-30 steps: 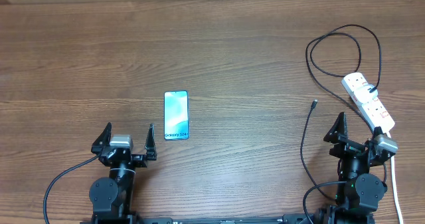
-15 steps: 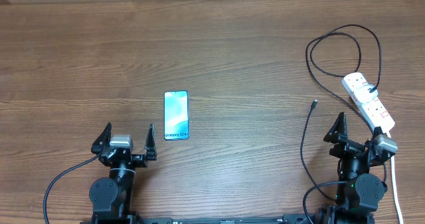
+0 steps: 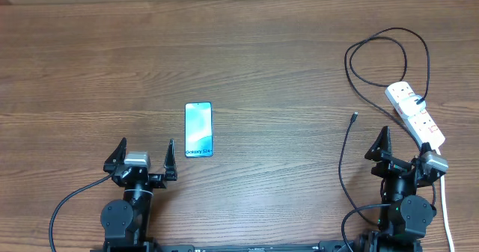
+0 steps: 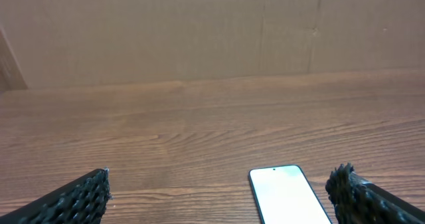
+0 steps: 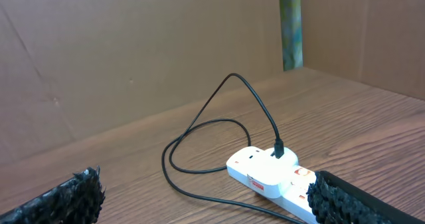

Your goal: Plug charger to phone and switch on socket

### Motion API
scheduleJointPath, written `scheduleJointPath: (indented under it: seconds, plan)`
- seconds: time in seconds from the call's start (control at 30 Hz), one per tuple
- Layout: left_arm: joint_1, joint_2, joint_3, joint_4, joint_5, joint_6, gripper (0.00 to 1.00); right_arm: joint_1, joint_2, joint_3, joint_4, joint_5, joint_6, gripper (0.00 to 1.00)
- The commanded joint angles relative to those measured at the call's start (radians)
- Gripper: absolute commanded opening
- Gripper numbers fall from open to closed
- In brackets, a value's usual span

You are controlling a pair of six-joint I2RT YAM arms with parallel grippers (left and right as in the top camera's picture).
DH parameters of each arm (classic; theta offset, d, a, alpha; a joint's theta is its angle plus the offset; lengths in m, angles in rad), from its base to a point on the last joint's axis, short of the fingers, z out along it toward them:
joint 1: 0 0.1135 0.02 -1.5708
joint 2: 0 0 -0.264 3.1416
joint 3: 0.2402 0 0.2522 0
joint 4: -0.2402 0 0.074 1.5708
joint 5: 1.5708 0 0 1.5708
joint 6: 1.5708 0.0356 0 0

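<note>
The phone [image 3: 198, 130] lies flat on the wooden table, light blue screen up, just ahead and right of my left gripper [image 3: 142, 152]. In the left wrist view the phone [image 4: 287, 193] sits near the right finger. My left gripper [image 4: 219, 197] is open and empty. The white power strip socket [image 3: 415, 115] lies at the right, with the black charger cable [image 3: 367, 54] plugged in; its connector tip [image 3: 354, 117] rests free on the table. My right gripper [image 3: 404, 149] is open and empty beside the strip. The right wrist view shows the socket [image 5: 265, 174] and looped cable [image 5: 199, 127].
The strip's thick white cord [image 3: 447, 207] runs down the right edge near my right arm. A brown cardboard wall [image 4: 199, 31] stands behind the table.
</note>
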Motion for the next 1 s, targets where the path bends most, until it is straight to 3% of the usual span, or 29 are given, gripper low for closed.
scheduleJointPath:
  seconds: [0.0, 0.1, 0.23, 0.4, 0.77, 0.97]
  plan:
    - [0.005, -0.008, -0.003, 0.000, 0.018, -0.014, 1.00, 0.005, -0.010, -0.011, 0.003, -0.005, -0.011, 1.00]
    - [0.005, -0.007, -0.003, -0.002, 0.018, -0.026, 1.00, 0.005, -0.010, -0.011, 0.003, -0.005, -0.011, 1.00]
    - [0.005, 0.014, 0.002, -0.010, 0.020, -0.148, 1.00, 0.005, -0.010, -0.011, 0.003, -0.005, -0.011, 1.00]
    - [0.005, 0.077, 0.055, -0.086, 0.038, -0.153, 1.00, 0.005, -0.010, -0.011, 0.003, -0.005, -0.011, 1.00]
    - [0.005, 0.313, 0.355, -0.246, 0.039, -0.108, 1.00, 0.005, -0.010, -0.011, 0.003, -0.005, -0.011, 1.00]
    - [0.005, 0.485, 0.599, -0.423, 0.093, -0.108, 1.00, 0.005, -0.010, -0.011, 0.003, -0.005, -0.011, 1.00]
